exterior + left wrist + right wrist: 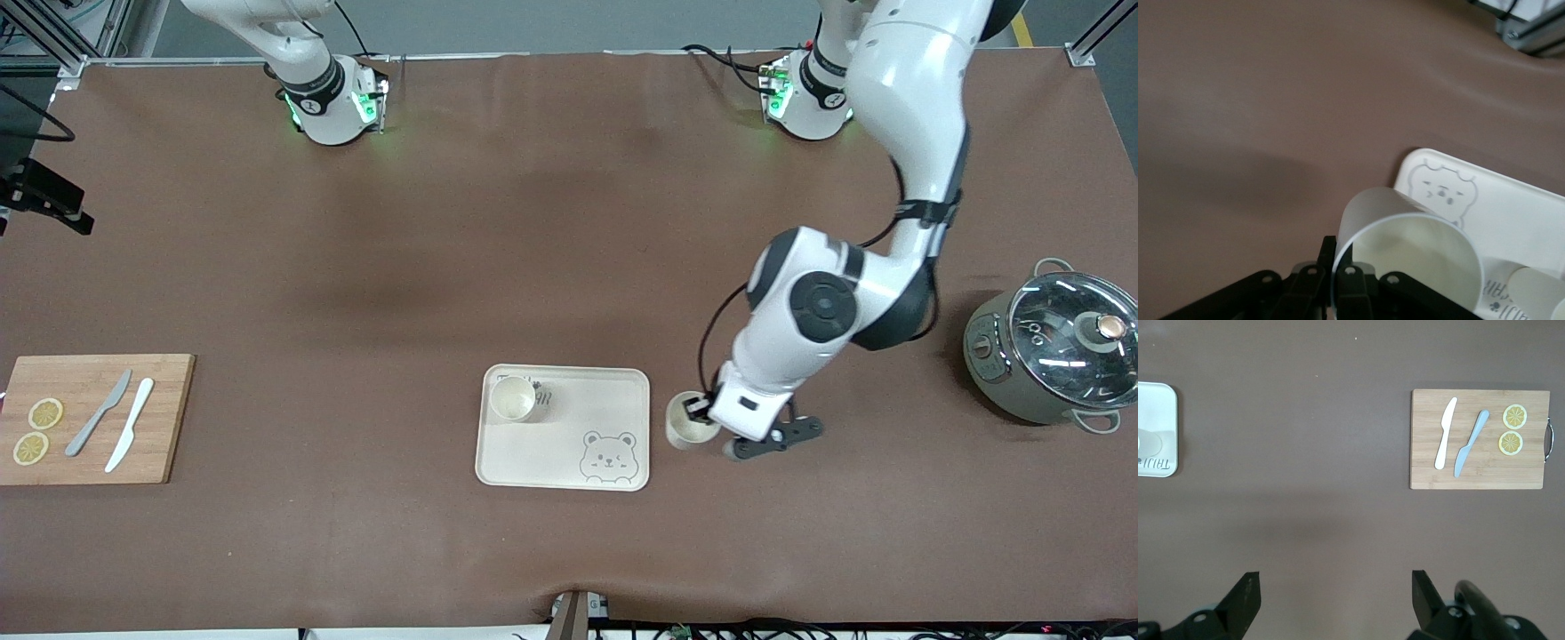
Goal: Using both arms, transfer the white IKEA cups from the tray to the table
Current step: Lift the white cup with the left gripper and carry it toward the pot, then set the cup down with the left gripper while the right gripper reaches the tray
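We note left end effector [704, 411] clenched on cup [689, 425] rim, off tray [564, 427] at 3 o'clock, for setdown on desk [444, 267]. Right end effector [1331, 600] released, waiting; second cup [513, 398] on tray.

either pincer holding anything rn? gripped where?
Left pincer is shut on the rim wall of a white cup, just off the tray toward the left arm's end. Right pincer is open, holding nothing.

Both arms are showing glossy white shells with black joint bands; green lights are glowing at their bases [333, 111], black cables trailing alongside.
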Motion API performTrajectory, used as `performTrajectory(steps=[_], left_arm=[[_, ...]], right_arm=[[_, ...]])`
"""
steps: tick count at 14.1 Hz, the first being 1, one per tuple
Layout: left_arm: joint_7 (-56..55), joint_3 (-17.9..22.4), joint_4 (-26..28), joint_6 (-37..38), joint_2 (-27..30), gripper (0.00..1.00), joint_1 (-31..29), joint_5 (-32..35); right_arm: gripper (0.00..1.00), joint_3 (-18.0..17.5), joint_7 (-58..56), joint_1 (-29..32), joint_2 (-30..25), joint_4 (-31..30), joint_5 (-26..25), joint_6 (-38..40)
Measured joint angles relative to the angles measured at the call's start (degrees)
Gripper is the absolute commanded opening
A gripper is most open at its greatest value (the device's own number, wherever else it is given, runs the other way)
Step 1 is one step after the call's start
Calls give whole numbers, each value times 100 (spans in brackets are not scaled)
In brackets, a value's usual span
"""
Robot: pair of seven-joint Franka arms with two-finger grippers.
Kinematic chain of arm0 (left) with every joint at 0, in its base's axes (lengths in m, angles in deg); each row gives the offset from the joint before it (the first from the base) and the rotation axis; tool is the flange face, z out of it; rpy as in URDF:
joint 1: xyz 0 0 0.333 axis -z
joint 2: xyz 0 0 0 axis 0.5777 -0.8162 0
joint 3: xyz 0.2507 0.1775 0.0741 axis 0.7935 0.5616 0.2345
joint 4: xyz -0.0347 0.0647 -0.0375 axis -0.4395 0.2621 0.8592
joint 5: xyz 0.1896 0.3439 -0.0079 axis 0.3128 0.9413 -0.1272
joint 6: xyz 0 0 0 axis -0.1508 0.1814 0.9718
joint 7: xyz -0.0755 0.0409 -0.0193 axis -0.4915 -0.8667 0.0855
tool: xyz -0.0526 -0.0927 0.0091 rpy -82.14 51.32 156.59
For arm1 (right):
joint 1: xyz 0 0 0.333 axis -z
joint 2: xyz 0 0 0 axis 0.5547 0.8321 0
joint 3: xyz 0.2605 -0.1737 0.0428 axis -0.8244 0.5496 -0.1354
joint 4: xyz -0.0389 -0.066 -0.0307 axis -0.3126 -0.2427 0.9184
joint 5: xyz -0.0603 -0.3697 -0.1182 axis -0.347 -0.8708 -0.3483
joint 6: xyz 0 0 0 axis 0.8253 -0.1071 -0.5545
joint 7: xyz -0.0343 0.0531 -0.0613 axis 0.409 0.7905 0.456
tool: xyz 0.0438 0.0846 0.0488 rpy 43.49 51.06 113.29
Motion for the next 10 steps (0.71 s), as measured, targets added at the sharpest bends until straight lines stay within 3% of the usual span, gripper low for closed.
performTrajectory(steps=[5, 10], left_arm=[[884, 11, 52, 896, 306, 0, -746, 0], [1752, 13, 471, 955, 330, 0, -1415, 0]], right_arm=[[100, -34, -5, -1, 389, -32, 1, -7], [100, -107, -23, -162, 1069, -60, 143, -208]])
